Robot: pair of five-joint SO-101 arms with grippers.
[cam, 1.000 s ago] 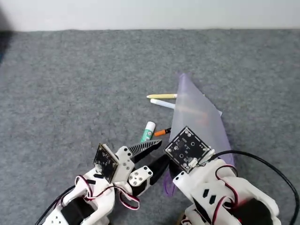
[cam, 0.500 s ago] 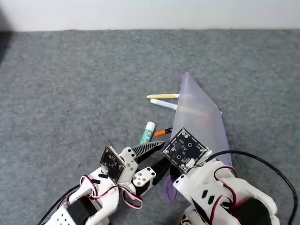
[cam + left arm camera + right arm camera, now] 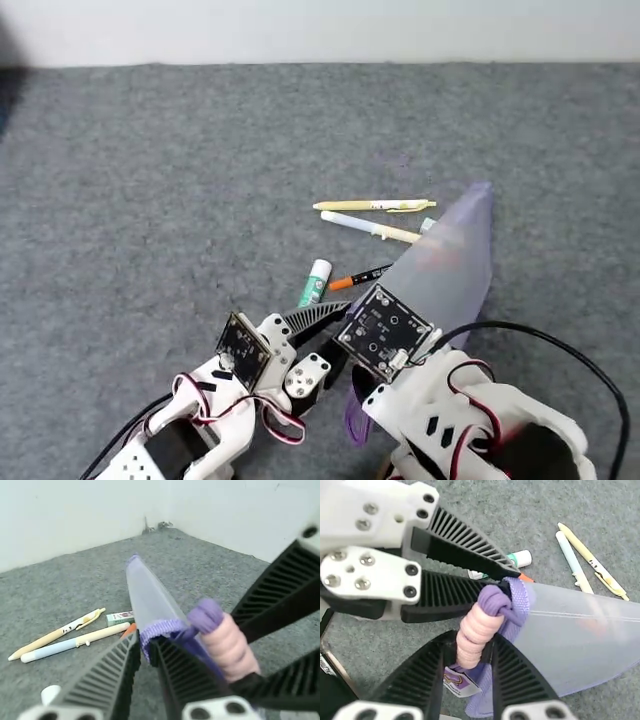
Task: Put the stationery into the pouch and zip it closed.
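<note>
The stationery lies out on the grey worktop [image 3: 150, 200], so I judge the task to be in its opening step: getting the pouch [image 3: 450, 255] ready to fill. The left pincer [image 3: 145, 650] is clamped on the purple fabric edge at the pouch's near end. The right pincer [image 3: 470, 642] is closed on the pink cord [image 3: 475, 625] tied to that same end, which I take to be the zip pull. Between them the near end is lifted, while the frosted body slopes away and its far corner points toward the back of the worktop. Whether the zip is open or shut cannot be told. The next move probably calls for the left pincer to hold the fabric firm while the right draws the cord along the zip line, keeping the pull straight so the cloth does not bunch. As for contents, a faint orange patch shows through the pouch wall, but I cannot tell whether it lies inside or beneath. Outside it lie a yellow pen [image 3: 370, 206] and a white pen [image 3: 365, 227] side by side. A small box [image 3: 120, 617] sits just beside the pouch, and a glue stick [image 3: 316, 280] and an orange marker [image 3: 358, 277] lie near the pincers.
</note>
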